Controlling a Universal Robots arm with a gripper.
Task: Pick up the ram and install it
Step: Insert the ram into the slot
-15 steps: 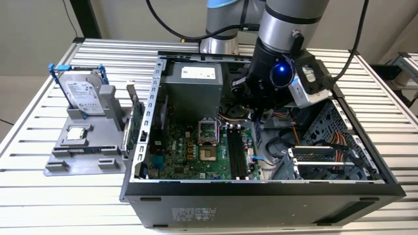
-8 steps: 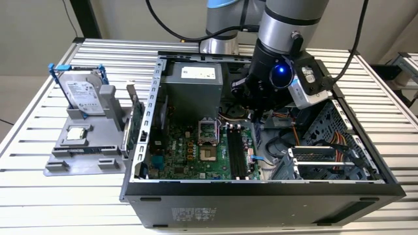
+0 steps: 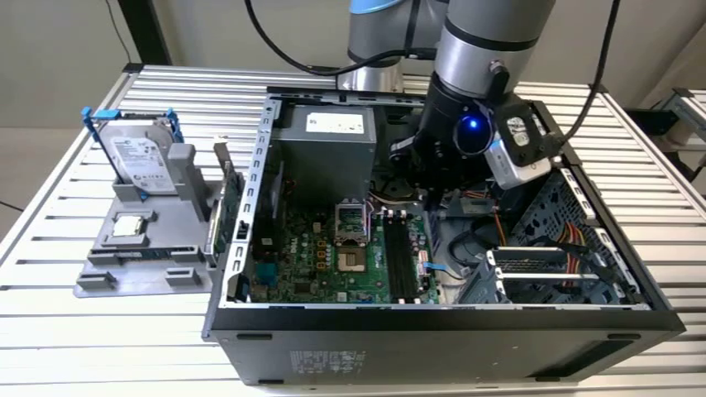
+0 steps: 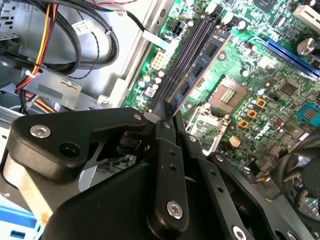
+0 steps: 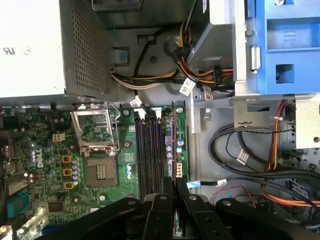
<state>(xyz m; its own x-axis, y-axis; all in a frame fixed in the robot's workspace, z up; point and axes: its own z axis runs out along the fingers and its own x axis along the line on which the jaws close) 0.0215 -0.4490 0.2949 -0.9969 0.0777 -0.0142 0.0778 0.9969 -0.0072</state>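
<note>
We hold the ram (image 4: 200,70) clamped in our gripper (image 4: 167,117) above the slots (image 5: 150,150); if it sits tilted, pressing could jam it.

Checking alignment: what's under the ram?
Dark memory slots run alongside the ram on the motherboard; directly beneath, the ram itself and the fingers hide the view.

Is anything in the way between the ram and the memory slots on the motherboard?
Nothing visible. The ram, clamped in the gripper, lies right alongside the dark memory slots with no part between them; the cables sit off beside the board.
</note>
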